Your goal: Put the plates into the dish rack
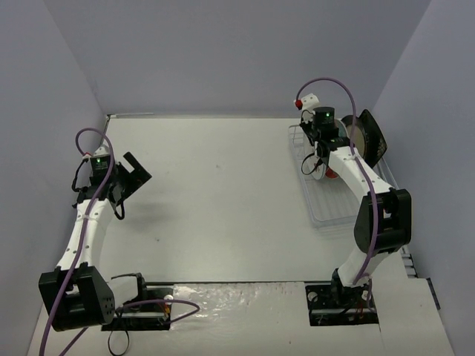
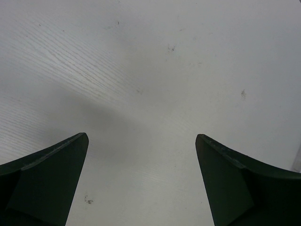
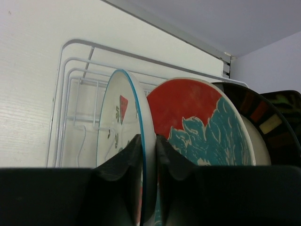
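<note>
At the dish rack [image 3: 70, 61], the right pincer [image 3: 148, 143] clamps the upright watermelon plate [image 3: 117, 122] beside the floral plate [image 3: 188, 108]; the left pincer [image 2: 141, 141] hangs open above the table [image 2: 141, 56].

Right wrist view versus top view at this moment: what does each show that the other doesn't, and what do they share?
Only the right wrist view shows the right pincer shut on the rim of the watermelon plate, with the red-and-teal plate upright beside it. Only the top view shows the left pincer, open above the table on the side away from the rack. Both show the dish rack and the black-rimmed plate standing in it.
</note>
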Robot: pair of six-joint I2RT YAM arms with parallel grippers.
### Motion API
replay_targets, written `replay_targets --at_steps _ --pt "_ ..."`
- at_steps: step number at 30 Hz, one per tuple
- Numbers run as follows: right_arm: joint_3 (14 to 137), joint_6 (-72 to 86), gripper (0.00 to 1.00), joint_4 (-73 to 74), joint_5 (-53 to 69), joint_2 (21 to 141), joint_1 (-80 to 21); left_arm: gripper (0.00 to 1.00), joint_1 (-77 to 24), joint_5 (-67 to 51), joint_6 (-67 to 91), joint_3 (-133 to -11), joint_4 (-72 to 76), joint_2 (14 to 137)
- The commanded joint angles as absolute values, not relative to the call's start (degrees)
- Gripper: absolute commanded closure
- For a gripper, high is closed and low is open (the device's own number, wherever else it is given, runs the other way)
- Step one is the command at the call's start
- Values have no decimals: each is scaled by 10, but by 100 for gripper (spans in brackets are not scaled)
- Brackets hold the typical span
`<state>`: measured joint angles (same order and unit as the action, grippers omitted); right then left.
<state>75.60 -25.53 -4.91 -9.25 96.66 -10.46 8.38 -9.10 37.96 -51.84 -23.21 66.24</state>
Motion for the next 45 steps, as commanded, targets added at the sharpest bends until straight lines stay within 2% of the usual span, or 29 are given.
replay_targets --at_steps 1,3,6,10,18,23,28,34,38,45 --pt "767 -233 68 -140 -102 942 -101 3 90 -89 391 -527 -202 654" --pt "768 -235 44 -139 -104 941 -101 3 90 -86 392 -527 -202 654" --pt "777 -227 21 -135 -116 936 -101 3 90 -89 394 -529 -202 656" --pt "798 -214 0 -134 -144 915 -101 3 90 -98 394 -532 -200 660" --pt "846 -164 0 -116 -164 839 -101 3 89 -133 388 -530 -198 647" --pt "891 -46 0 -55 -236 794 -101 3 88 -131 381 -514 -204 600" --pt "815 101 0 -36 -266 697 -101 3 86 -92 375 -523 -237 552" --pt "739 281 0 118 -261 623 -101 3 81 -66 370 -526 -241 543" --pt "652 337 0 199 -292 566 -101 3 75 -49 367 -516 -238 538" --pt "496 416 0 236 -348 456 -101 3 72 -10 356 -502 -242 536"
